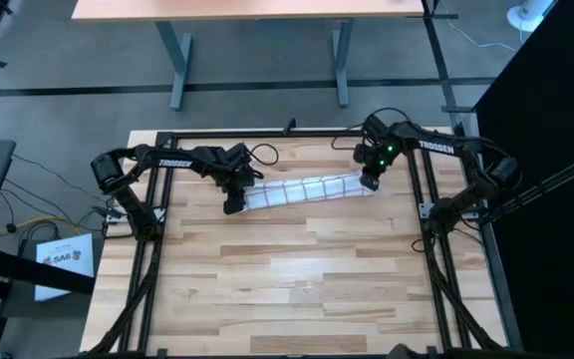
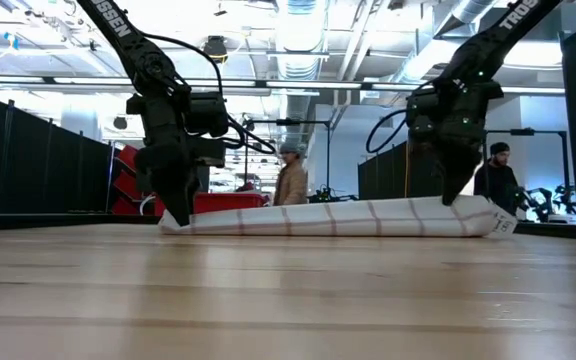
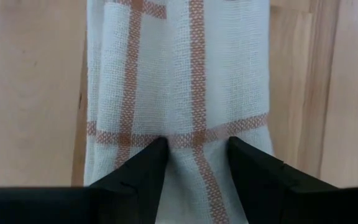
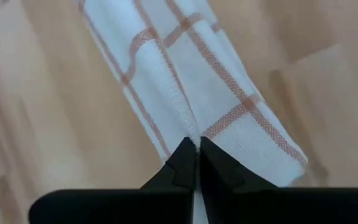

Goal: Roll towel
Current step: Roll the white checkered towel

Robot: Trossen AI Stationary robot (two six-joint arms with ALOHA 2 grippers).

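"TROSSEN" on left arm point(image 1: 172, 160) and right arm point(image 1: 438, 148).

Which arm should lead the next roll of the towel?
Right, probably: the right end effector is pinched shut on the towel edge, while the left end effector sits open astride the cloth.

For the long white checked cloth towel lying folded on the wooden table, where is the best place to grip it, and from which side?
Probably at its two narrow ends, from above. The white checked cloth towel lies as a long flat band, so end grips keep it taut. The left gripper straddles one end, fingers apart; the right gripper pinches the other.
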